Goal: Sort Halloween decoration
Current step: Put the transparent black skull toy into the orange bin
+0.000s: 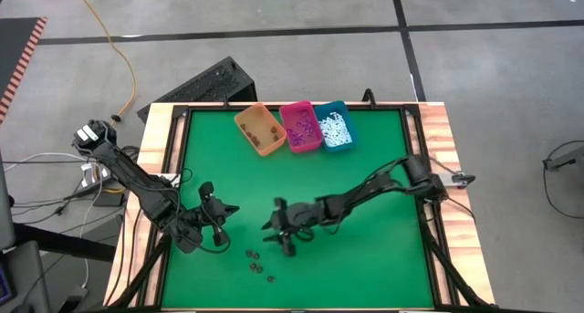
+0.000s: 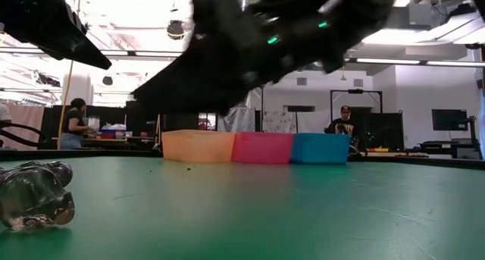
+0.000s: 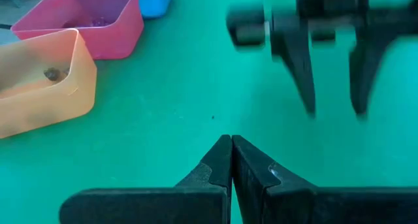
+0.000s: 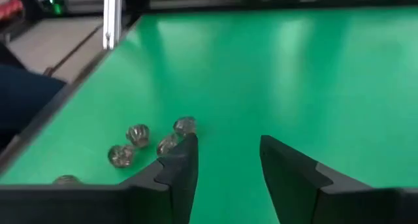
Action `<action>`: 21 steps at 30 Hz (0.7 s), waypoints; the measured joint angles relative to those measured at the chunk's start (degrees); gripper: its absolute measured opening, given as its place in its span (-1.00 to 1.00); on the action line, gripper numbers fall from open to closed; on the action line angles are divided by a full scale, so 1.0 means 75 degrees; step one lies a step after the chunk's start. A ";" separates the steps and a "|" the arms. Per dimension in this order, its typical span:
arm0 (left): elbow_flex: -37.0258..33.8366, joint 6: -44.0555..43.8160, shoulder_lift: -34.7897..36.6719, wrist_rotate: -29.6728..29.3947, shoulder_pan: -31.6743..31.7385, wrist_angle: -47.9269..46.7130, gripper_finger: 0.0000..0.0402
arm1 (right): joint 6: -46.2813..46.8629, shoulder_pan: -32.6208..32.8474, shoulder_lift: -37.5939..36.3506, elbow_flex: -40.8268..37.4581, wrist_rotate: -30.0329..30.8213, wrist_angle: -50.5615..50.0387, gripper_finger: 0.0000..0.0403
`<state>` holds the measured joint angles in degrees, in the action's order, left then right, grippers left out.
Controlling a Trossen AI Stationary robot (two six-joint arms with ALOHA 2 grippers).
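I see a matt green mat [image 1: 365, 249] covering the table, framed in pale wood [image 1: 155, 135] with visible grain. My orange bin [image 3: 39, 93], pink bin [image 3: 91, 25] and teal bin [image 1: 334, 128] look like smooth, faintly translucent plastic. The small dark ribbed pieces [image 4: 137, 134] look glossy and glassy. My right gripper's fingers [image 4: 179, 168] are matt black.

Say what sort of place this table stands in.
Probably a robotics lab or workshop: bare concrete floor with a trailing orange cable, workbenches with people at them, ceiling strip lights.
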<state>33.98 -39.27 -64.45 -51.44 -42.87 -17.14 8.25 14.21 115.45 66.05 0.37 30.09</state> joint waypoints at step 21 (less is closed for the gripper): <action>0.0000 -0.0067 0.0000 0.0064 -0.0035 -0.0070 -1.00 | -0.0728 0.0173 0.2802 0.4269 -0.1469 -0.2851 0.18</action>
<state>33.98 -39.77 -64.45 -50.96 -43.13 -17.67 2.79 15.51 136.46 98.06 -10.66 8.70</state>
